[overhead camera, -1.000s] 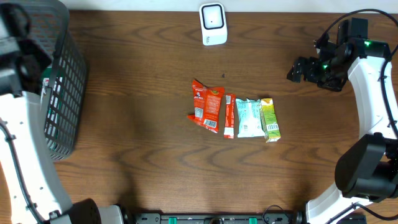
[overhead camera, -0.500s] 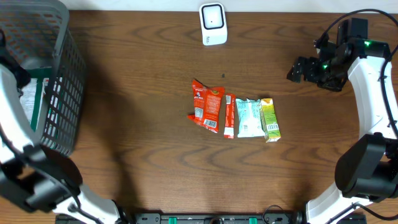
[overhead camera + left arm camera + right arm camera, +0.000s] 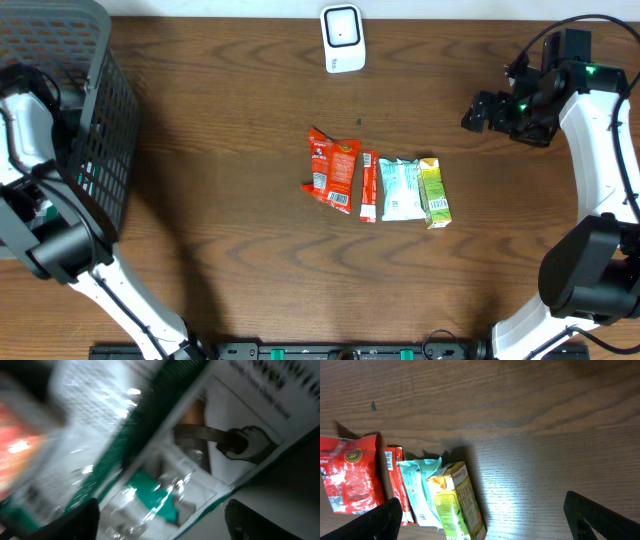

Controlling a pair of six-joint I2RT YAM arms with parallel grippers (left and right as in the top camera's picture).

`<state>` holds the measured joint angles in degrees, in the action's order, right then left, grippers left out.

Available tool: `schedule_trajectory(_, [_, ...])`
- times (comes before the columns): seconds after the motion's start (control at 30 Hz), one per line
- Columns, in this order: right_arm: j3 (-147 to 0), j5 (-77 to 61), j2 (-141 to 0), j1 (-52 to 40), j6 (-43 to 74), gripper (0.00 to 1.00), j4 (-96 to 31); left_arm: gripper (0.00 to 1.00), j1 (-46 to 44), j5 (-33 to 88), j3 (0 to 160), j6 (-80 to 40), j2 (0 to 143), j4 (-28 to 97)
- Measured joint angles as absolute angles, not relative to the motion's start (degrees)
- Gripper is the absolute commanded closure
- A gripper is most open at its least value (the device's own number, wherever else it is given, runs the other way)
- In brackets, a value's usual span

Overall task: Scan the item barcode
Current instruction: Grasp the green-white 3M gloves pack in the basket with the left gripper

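Note:
Four items lie in a row mid-table: a red bag [image 3: 332,170], a thin red stick pack [image 3: 368,186], a teal pouch [image 3: 401,189] and a yellow-green carton [image 3: 434,192]. The white scanner [image 3: 342,38] stands at the far edge. My right gripper [image 3: 478,112] hovers open to the right of the row; its wrist view shows the carton [image 3: 457,502] and pouch [image 3: 417,490] below it. My left arm [image 3: 25,120] reaches into the basket [image 3: 105,120]. The left gripper [image 3: 162,506] is open just above a blurred green-and-white package [image 3: 200,455].
The dark wire basket fills the far left corner of the wooden table [image 3: 230,260], with more packaging inside it in the left wrist view, including something red [image 3: 17,455]. The right arm's base and cables stand along the right edge.
The left arm has swung across the basket and its jaws have spread wider. The items on the table and the right arm have not moved.

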<state>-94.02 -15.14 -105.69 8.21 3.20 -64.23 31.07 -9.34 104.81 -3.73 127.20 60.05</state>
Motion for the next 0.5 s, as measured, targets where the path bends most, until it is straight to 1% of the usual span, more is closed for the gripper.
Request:
schedule_trajectory(0.4, [-94.02,-15.14,-105.69,8.21,3.2,0.01,-64.23,0.15,31.07,-8.05,104.68,-2.52,128.27,59.96])
schedule_trajectory(0.43, [-94.02,-15.14,-105.69,8.21,3.2,0.01,-64.29,0.16,31.07,-8.19,104.53,-2.57,128.27,59.77])
schedule_trajectory(0.5, [-94.02,-15.14,-105.69,8.21,3.2,0.01,-64.25,0.24,31.07,-8.4,104.27,-2.83,128.2,59.51])
